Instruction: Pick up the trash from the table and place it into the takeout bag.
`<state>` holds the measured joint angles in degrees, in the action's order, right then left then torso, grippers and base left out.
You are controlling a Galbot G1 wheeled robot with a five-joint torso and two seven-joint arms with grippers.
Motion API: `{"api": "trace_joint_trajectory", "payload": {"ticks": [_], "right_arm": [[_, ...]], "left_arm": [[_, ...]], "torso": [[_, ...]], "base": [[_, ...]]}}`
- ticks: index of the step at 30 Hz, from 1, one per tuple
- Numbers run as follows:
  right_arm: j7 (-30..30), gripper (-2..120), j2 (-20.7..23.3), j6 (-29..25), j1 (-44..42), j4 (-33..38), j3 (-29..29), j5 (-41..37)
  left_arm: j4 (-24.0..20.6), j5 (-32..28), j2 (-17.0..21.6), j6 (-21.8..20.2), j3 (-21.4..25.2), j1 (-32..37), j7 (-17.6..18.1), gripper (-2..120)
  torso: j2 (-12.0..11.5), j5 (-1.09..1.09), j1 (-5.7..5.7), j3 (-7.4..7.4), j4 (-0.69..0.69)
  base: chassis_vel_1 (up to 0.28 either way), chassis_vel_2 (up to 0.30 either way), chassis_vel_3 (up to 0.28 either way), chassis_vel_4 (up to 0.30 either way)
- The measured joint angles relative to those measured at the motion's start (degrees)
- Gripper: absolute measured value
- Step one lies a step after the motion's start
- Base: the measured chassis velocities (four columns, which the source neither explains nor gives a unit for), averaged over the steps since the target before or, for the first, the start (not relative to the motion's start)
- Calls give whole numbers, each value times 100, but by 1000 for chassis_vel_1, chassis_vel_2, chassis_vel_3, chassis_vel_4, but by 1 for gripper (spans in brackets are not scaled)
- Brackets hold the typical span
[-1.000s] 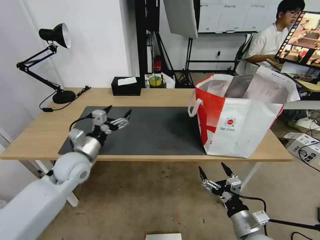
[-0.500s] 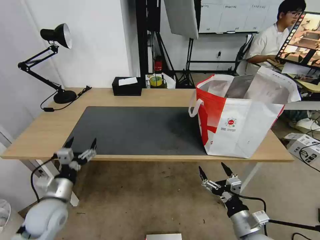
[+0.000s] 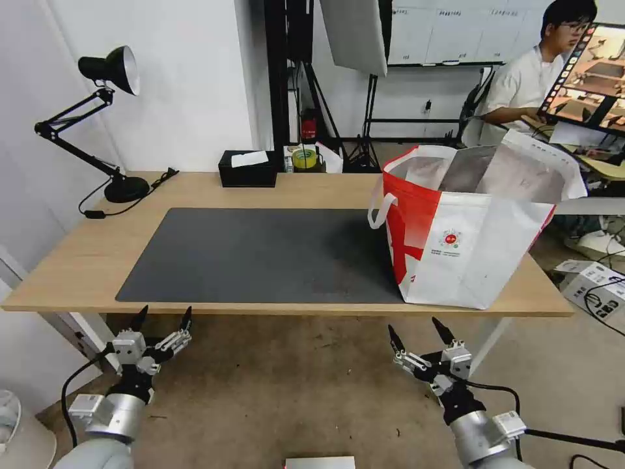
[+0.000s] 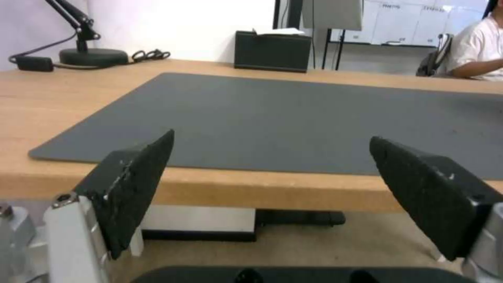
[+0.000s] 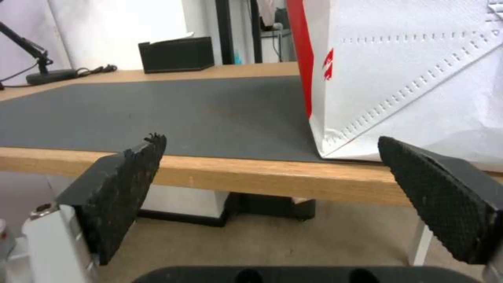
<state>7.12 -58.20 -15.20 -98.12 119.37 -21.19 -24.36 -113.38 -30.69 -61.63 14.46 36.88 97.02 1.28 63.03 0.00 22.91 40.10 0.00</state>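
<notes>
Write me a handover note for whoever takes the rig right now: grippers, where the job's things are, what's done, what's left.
Left gripper: open, holding nothing, below the table's near edge on the left side.
Right gripper: open, holding nothing, below the near edge in front of the takeout bag.
Takeout bag: upright, mouth open, on the right end of the table, partly on the grey mat.
Trash: none visible on the mat or tabletop. The bag's contents are hidden from these angles.
Also on the table: black tissue box and desk lamp at the far side; leave them.
Done: table looks cleared. Left: confirm the trash is in the bag.
</notes>
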Motion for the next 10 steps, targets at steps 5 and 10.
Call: {"api": "trace_joint_trajectory", "payload": {"ticks": [5,10], "right_arm": [[0,100,0,0,0,0,0,0],[0,100,0,0,0,0,0,0]], "left_arm": [[-3,19,-9,7,6,75,-25,100],[-17,97,-90,8,-16,140,-37,100]], "torso": [[0,0,0,0,0],[-1,0,1,0,0]], "base": [[0,0,0,0],[0,0,0,0]]}}
